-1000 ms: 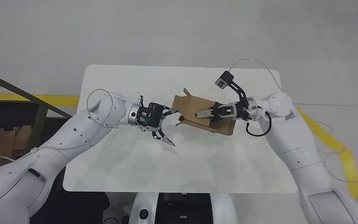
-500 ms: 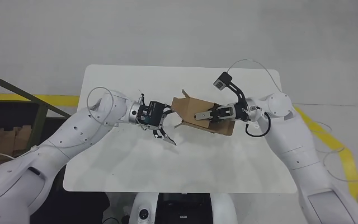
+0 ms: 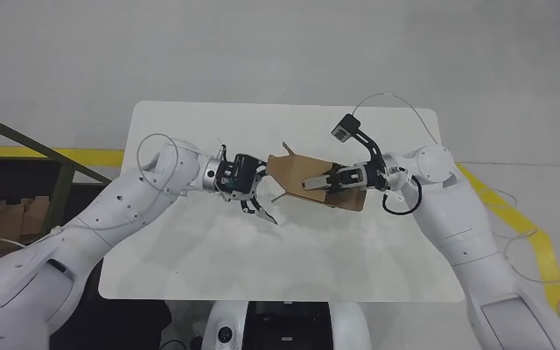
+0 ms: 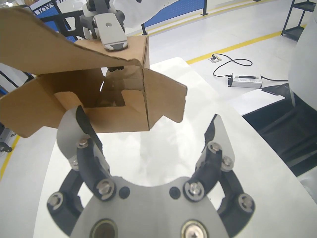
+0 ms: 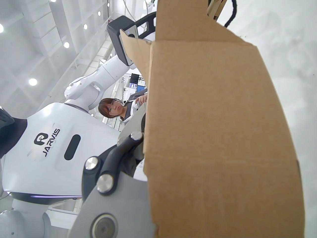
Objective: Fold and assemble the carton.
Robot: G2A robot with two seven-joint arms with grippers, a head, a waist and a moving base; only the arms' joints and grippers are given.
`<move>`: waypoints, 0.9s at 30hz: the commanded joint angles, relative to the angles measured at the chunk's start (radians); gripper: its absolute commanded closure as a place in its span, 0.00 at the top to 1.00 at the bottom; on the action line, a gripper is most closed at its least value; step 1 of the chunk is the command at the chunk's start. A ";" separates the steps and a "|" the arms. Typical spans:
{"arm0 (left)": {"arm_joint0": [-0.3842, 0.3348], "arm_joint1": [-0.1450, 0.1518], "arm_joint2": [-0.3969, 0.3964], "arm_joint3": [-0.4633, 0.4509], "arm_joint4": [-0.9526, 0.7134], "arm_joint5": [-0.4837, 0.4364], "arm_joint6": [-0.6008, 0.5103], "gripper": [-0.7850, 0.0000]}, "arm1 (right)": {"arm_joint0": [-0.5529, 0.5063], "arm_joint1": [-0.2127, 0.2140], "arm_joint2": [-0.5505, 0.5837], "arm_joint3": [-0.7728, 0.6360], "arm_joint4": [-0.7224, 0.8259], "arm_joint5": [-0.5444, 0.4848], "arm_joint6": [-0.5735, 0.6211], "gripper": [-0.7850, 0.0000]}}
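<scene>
A brown carton (image 3: 302, 178) with its end flaps splayed open is held above the middle of the white table (image 3: 175, 254). My right gripper (image 3: 313, 183) is shut on the carton's upper wall. In the left wrist view one finger (image 4: 112, 35) lies on top of the wall and the other is inside. My left gripper (image 4: 146, 125) is open at the carton's open end (image 4: 116, 115), one fingertip (image 4: 74, 120) overlapping the lower flap. From the right wrist, the carton wall (image 5: 218, 125) hides the far finger.
The table's front half and left side are bare white surface. A power brick with its cable (image 4: 245, 80) lies on the floor beyond the table's edge. Flat cardboard pieces (image 3: 22, 219) lie off the table to the left.
My left gripper has moved a little closer to the carton's open end. The right gripper has shifted the carton slightly to the left.
</scene>
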 commanded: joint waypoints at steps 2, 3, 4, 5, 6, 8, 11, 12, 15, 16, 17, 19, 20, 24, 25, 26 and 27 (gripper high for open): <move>0.000 -0.001 0.006 -0.010 -0.045 -0.030 -0.030 1.00 | 0.000 0.000 -0.002 0.001 -0.001 0.001 -0.001 0.00; -0.002 0.000 0.006 -0.013 -0.057 -0.039 -0.039 1.00 | 0.001 0.000 -0.003 0.001 -0.001 0.001 -0.002 0.00; -0.004 0.000 0.005 -0.017 -0.065 -0.044 -0.044 1.00 | 0.001 0.000 -0.004 0.001 -0.001 0.001 -0.003 0.00; -0.005 0.001 0.005 -0.020 -0.070 -0.047 -0.047 1.00 | 0.001 0.000 -0.005 0.001 0.001 0.001 -0.003 0.00; -0.005 0.003 0.004 -0.021 -0.073 -0.049 -0.049 1.00 | 0.002 -0.001 -0.005 0.002 0.001 0.001 -0.003 0.00; -0.005 0.004 0.003 -0.023 -0.077 -0.050 -0.050 1.00 | 0.003 -0.001 -0.007 0.003 0.001 0.001 -0.004 0.00; -0.004 0.006 0.001 -0.022 -0.082 -0.049 -0.049 1.00 | 0.004 -0.001 -0.008 0.004 0.000 0.002 -0.004 0.00; -0.002 0.007 0.001 -0.022 -0.085 -0.048 -0.048 1.00 | 0.004 -0.001 -0.009 0.004 0.000 0.002 -0.004 0.00; 0.000 0.007 0.000 -0.021 -0.094 -0.046 -0.046 1.00 | 0.004 -0.001 -0.009 0.005 0.001 0.001 -0.004 0.00; 0.000 0.008 0.000 -0.021 -0.096 -0.047 -0.047 1.00 | 0.004 -0.001 -0.010 0.006 0.001 0.001 -0.004 0.00; 0.000 0.008 0.000 -0.022 -0.099 -0.048 -0.048 1.00 | 0.004 0.000 -0.010 0.006 0.001 0.000 -0.004 0.00; 0.000 0.008 0.000 -0.022 -0.104 -0.050 -0.050 1.00 | 0.004 0.000 -0.010 0.006 0.002 0.000 -0.004 0.00; 0.000 0.008 0.000 -0.022 -0.105 -0.051 -0.051 1.00 | 0.004 0.000 -0.011 0.006 0.003 0.001 -0.004 0.00; 0.001 0.008 -0.001 -0.022 -0.108 -0.052 -0.052 0.90 | 0.005 0.000 -0.012 0.007 0.005 -0.001 -0.001 0.00; 0.000 0.008 0.000 -0.022 -0.110 -0.052 -0.052 0.85 | 0.005 0.000 -0.012 0.007 0.005 -0.002 -0.001 0.00; 0.000 0.008 -0.001 -0.022 -0.110 -0.053 -0.053 0.81 | 0.006 0.000 -0.012 0.008 0.006 -0.003 -0.001 0.00; 0.000 0.008 -0.001 -0.021 -0.113 -0.053 -0.053 0.77 | 0.006 -0.001 -0.013 0.008 0.006 -0.003 -0.001 0.00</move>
